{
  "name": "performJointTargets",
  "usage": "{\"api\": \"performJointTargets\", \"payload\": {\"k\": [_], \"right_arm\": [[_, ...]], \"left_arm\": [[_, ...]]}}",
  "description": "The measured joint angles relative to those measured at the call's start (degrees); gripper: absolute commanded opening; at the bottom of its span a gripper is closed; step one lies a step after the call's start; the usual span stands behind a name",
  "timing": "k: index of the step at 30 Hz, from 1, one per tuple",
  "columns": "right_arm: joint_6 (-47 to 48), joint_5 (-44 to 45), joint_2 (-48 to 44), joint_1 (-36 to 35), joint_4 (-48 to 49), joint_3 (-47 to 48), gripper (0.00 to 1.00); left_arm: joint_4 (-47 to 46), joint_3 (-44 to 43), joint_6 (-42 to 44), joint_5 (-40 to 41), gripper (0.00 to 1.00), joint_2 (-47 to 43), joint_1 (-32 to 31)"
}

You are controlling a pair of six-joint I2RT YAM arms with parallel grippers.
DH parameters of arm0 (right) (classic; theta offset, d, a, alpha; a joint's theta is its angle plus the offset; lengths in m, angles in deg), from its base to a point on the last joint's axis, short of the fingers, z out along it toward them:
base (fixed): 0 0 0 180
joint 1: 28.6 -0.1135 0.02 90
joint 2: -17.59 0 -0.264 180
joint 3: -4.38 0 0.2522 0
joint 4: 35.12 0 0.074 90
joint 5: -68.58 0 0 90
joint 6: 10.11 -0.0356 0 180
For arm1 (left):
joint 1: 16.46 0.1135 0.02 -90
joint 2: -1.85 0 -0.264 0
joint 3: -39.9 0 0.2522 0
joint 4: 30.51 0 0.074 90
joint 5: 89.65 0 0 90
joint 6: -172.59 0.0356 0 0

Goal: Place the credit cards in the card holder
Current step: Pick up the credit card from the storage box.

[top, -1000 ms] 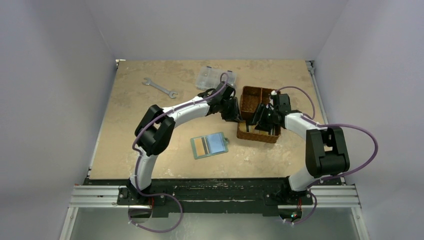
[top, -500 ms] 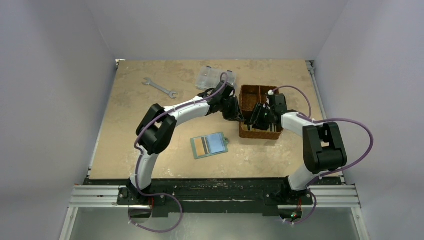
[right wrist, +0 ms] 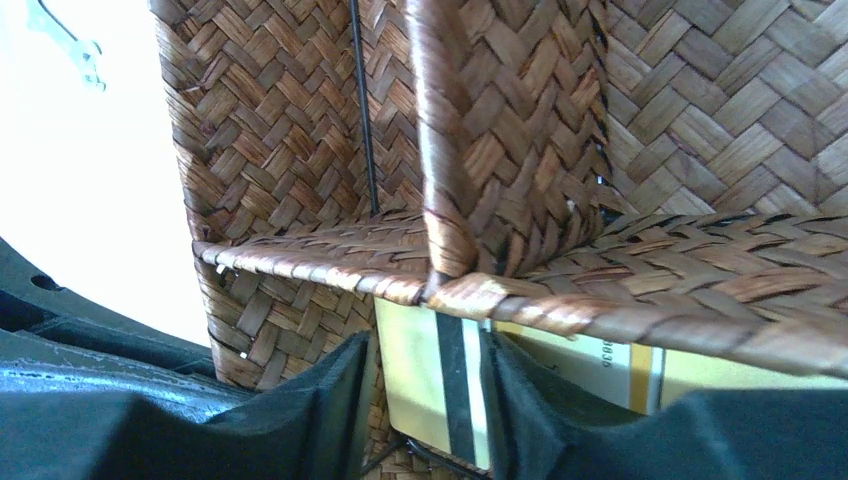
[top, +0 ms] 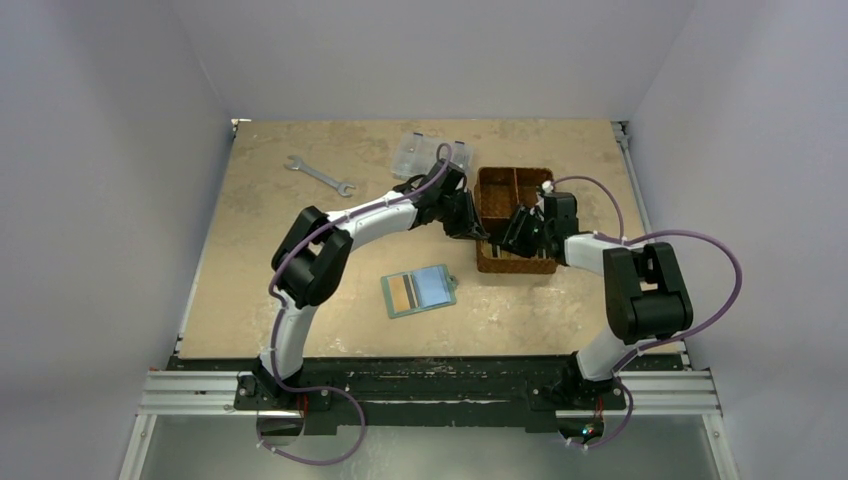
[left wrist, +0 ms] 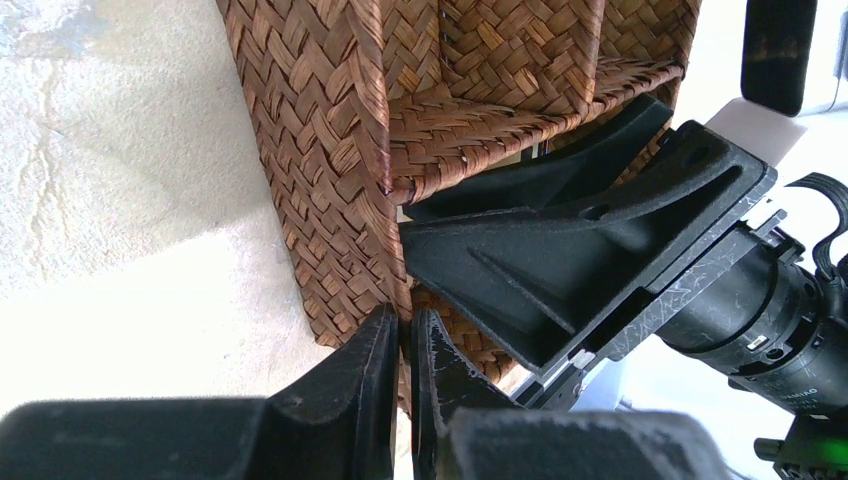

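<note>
Closer in now, the right arm has tucked toward the brown woven divided basket [top: 512,171], which sits squarer and a touch farther from the bases than a second ago. On the other side the left gripper [left wrist: 403,325] is pressed nearly together, nipping the basket's left wall to steady it. Down in the near compartment, the right gripper [right wrist: 425,348] has its jaws half spread either side of a cream credit card with a black stripe [right wrist: 440,395]. I can make out no contact yet. At that card's 3 o'clock a gold-banded card [right wrist: 610,362] lies under the woven divider. The sage-green card holder [top: 418,291] lies open on the tan table [top: 260,240] at the basket's 7 o'clock, well apart from it. These cards look light, stiff and slick — flat on the weave they'd likely skid. A pinch across the long edges, or on a lifted short edge, seems the way in.
</note>
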State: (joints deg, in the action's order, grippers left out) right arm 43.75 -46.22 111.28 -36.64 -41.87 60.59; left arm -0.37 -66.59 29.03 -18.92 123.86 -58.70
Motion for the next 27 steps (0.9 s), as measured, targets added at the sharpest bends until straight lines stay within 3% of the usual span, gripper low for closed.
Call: {"api": "performJointTargets", "payload": {"k": [2,12,20,27], "right_arm": [[-0.9,-0.5,0.0,0.4,1.3,-0.7,0.31],[-3.7,-4.8,-3.0,0.5,4.6,-1.4,0.15],[-4.3,-6.7,-2.2,-0.4,6.3,-1.4,0.22],[-3.3,-6.1,-1.4,-0.3,5.3,-0.8,0.34]], "left_arm": [[0.1,0.0,0.1,-0.1,0.0,0.0,0.2],[0.4,0.0,0.2,-0.1,0.0,0.0,0.7],[0.2,0.0,0.6,-0.5,0.0,0.0,0.6],[0.2,0.0,0.7,-0.5,0.0,0.0,0.7]]}}
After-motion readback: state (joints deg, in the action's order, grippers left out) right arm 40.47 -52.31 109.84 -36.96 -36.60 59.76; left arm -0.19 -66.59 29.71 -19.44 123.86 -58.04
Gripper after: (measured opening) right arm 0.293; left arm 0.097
